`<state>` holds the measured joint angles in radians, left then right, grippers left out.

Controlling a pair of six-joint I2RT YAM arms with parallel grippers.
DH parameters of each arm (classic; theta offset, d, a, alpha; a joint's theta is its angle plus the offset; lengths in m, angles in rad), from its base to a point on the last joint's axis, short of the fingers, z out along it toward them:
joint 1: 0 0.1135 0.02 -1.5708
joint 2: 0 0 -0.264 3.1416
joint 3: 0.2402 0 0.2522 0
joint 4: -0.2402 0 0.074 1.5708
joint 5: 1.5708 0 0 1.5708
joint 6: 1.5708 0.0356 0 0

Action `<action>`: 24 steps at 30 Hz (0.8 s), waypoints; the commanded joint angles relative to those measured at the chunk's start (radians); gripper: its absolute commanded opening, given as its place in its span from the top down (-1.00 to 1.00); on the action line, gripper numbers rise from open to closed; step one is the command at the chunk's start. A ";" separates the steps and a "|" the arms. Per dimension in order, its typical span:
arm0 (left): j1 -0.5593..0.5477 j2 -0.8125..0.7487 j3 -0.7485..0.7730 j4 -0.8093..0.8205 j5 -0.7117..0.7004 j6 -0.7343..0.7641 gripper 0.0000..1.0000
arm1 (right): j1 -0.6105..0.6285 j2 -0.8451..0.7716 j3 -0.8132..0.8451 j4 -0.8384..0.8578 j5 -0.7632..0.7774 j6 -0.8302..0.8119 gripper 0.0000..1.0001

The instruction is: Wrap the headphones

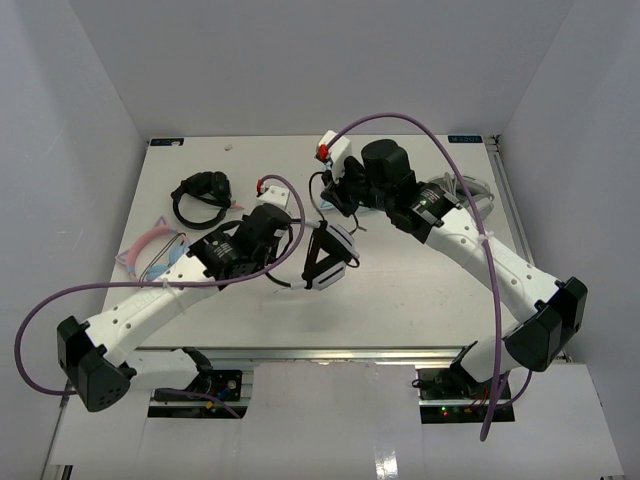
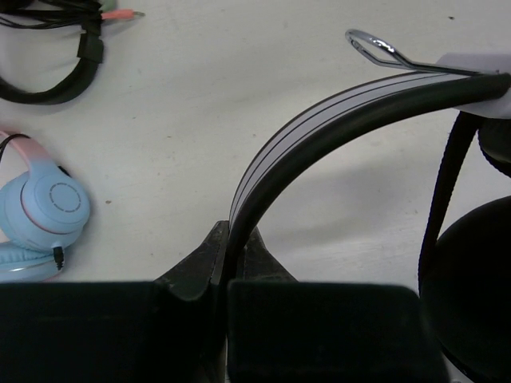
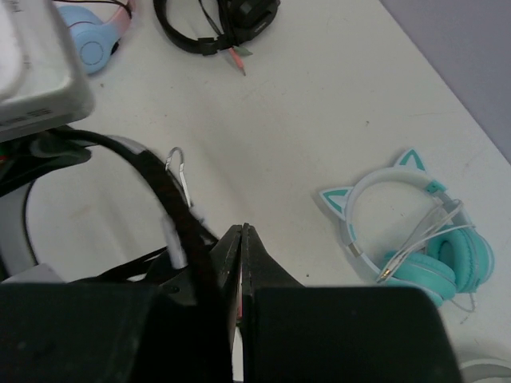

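Note:
The headphones are held up over the middle of the table, one ringed ear cup facing up. My left gripper is shut on their headband, which runs out from between the jaws and arcs right to a dark ear cup. My right gripper is just behind the headphones, its jaws pressed together with a thin red sliver pinched between them. Thin black cable loops beside it. The cable crosses close on its left.
A small all-black headset lies at the back left. Pink-and-blue headphones lie at the left edge under my left arm. Teal cat-ear headphones lie at the back middle, by my right arm.

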<state>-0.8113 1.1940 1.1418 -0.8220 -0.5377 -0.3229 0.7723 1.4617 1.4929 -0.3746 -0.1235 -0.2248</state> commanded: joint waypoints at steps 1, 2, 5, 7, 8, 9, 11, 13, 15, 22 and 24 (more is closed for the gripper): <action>-0.003 0.058 0.071 -0.045 -0.234 -0.128 1.00 | -0.004 0.023 0.110 -0.124 -0.130 0.060 0.85; -0.003 0.072 0.078 -0.062 -0.258 -0.148 1.00 | -0.004 0.026 0.112 -0.128 -0.153 0.068 0.85; -0.005 0.118 0.109 -0.149 -0.327 -0.241 1.00 | -0.004 0.029 0.112 -0.134 -0.238 0.100 0.85; -0.003 0.132 0.130 -0.185 -0.353 -0.291 1.00 | -0.003 0.023 0.105 -0.137 -0.271 0.114 0.85; -0.003 0.138 0.140 -0.200 -0.360 -0.316 1.00 | -0.002 0.018 0.097 -0.136 -0.287 0.124 0.85; -0.003 0.143 0.147 -0.207 -0.367 -0.329 1.00 | -0.001 0.013 0.089 -0.132 -0.301 0.133 0.84; -0.003 0.149 0.161 -0.219 -0.375 -0.350 1.00 | 0.004 -0.006 0.056 -0.118 -0.314 0.153 0.84; -0.003 0.158 0.178 -0.238 -0.386 -0.373 1.00 | 0.012 -0.034 0.011 -0.094 -0.325 0.170 0.85; -0.003 0.164 0.190 -0.250 -0.386 -0.394 1.00 | 0.018 -0.053 -0.024 -0.075 -0.337 0.187 0.85; -0.001 0.135 0.211 -0.252 -0.383 -0.430 1.00 | 0.035 -0.180 -0.239 0.071 -0.378 0.271 0.85; 0.001 0.127 0.228 -0.261 -0.384 -0.436 1.00 | 0.039 -0.225 -0.331 0.147 -0.367 0.322 0.85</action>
<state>-0.8131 1.3731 1.2930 -1.1034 -0.8791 -0.6952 0.7998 1.3384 1.2929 -0.4091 -0.4648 -0.0070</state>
